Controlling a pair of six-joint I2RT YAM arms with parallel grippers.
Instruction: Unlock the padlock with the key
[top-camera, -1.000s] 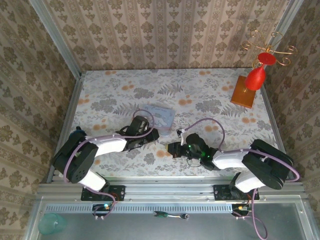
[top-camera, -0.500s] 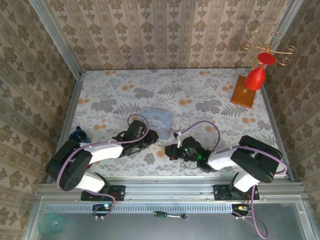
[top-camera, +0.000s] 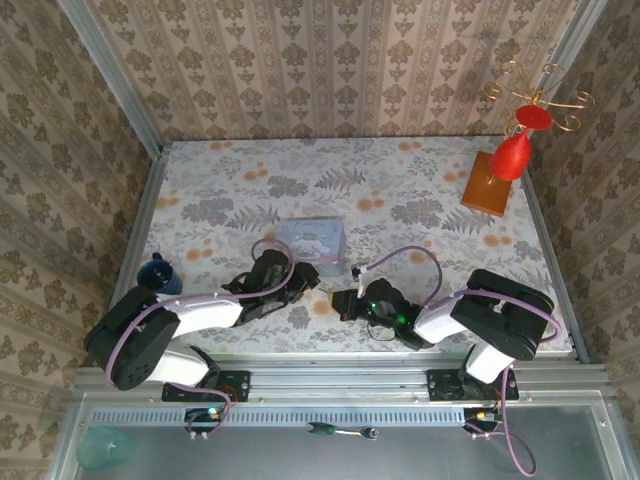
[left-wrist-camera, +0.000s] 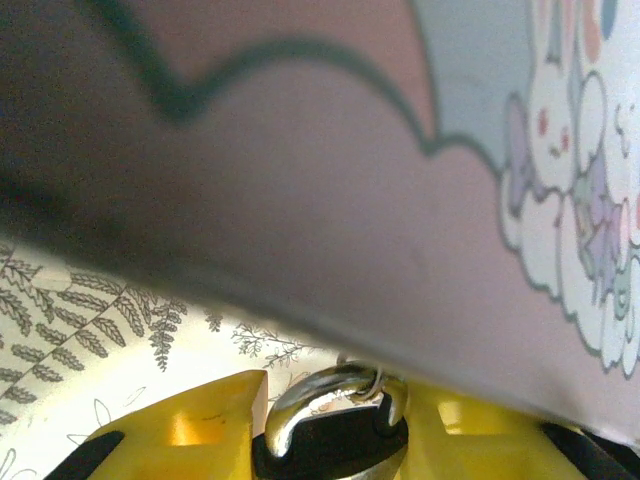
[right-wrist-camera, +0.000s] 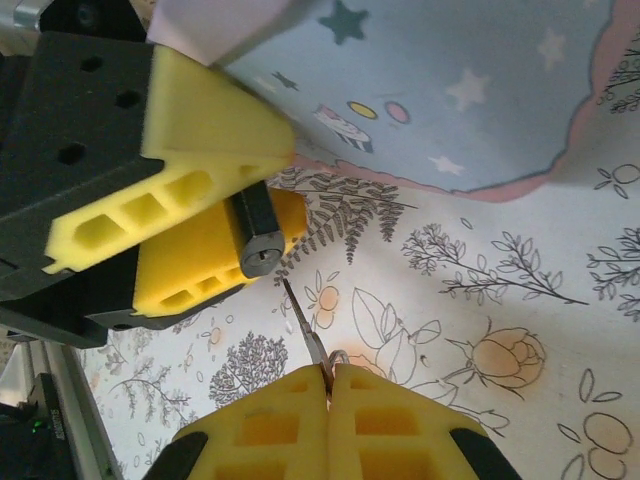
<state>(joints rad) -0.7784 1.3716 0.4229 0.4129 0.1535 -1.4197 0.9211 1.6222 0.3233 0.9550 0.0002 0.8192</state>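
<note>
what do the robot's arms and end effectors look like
The left arm and right arm have black joints with white shell links and a thin purple cable looping to each wrist. The left end effector and right end effector have black bodies with yellow fingers moulded with rectangular hollow cells.

Left fingers (right-wrist-camera: 195, 105) part-closed, gripping; right fingers (right-wrist-camera: 265, 430) pressed together.

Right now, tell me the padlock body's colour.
Black padlock, silvery keyway end; right wrist view shows it best.
</note>
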